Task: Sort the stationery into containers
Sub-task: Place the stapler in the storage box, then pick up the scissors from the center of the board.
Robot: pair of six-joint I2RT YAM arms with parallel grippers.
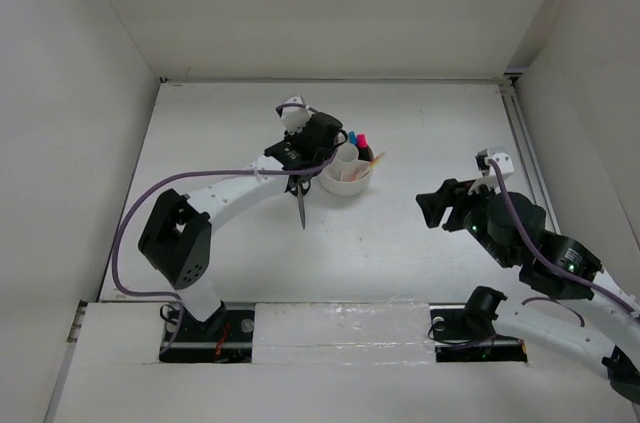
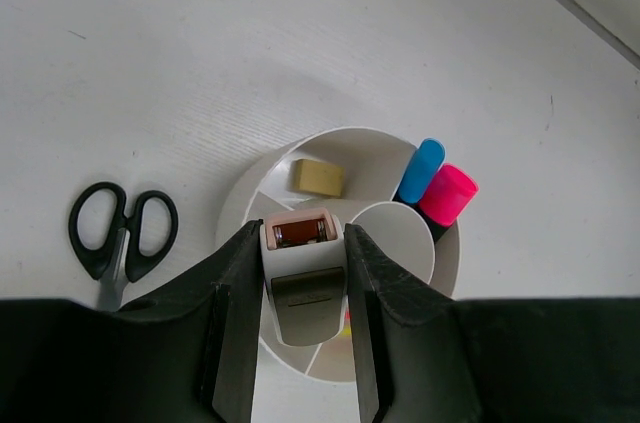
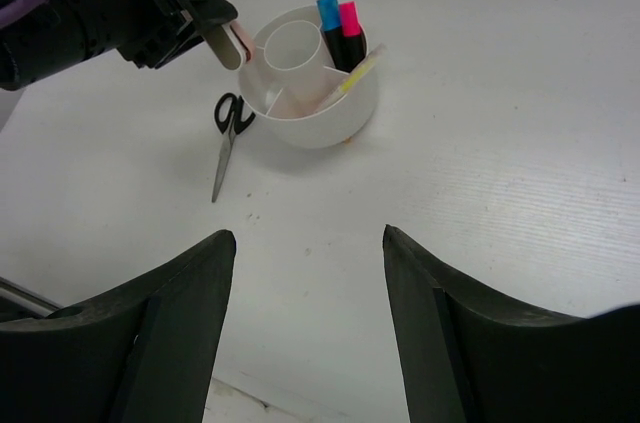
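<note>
The left fingers (image 2: 235,328) pinch a pink-and-white pencil sharpener above the organiser (image 2: 372,158), so lowering and releasing seems next; the right fingers (image 3: 180,328) stand wide.

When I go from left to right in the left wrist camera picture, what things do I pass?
black scissors → tan eraser → blue-capped highlighter → pink-capped highlighter. The pink-and-white item held in the left fingers sits just below the eraser, so it is left out.
</note>
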